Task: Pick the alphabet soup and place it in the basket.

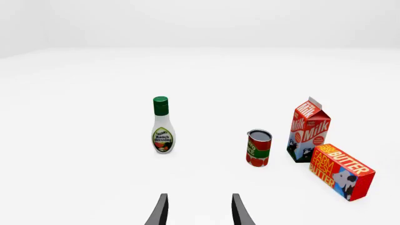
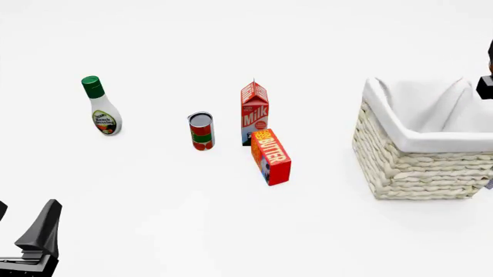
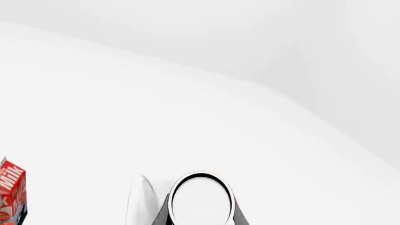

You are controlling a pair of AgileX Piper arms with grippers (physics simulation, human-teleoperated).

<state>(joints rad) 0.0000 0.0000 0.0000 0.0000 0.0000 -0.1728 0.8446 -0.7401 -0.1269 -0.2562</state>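
The alphabet soup (image 3: pixel 201 199) shows only in the right wrist view, as a round silvery-white top ringed in dark. My right gripper (image 3: pixel 201 219) is shut on it, one dark finger on each side. The can's label is hidden. In the front view only a dark part of the right arm (image 2: pixel 486 86) shows at the right edge, above the far right side of the basket (image 2: pixel 416 167). The basket is large, of woven cream wicker with a white cloth lining. My left gripper (image 1: pixel 200 213) is open and holds nothing, low at the near left (image 2: pixel 34 239).
A ranch dressing bottle (image 2: pixel 101 107) stands at the far left. A red-and-green can (image 2: pixel 201 131), a milk carton (image 2: pixel 255 112) and a butter box (image 2: pixel 271 156) cluster mid-table, left of the basket. The milk carton (image 3: pixel 9 190) also shows in the right wrist view.
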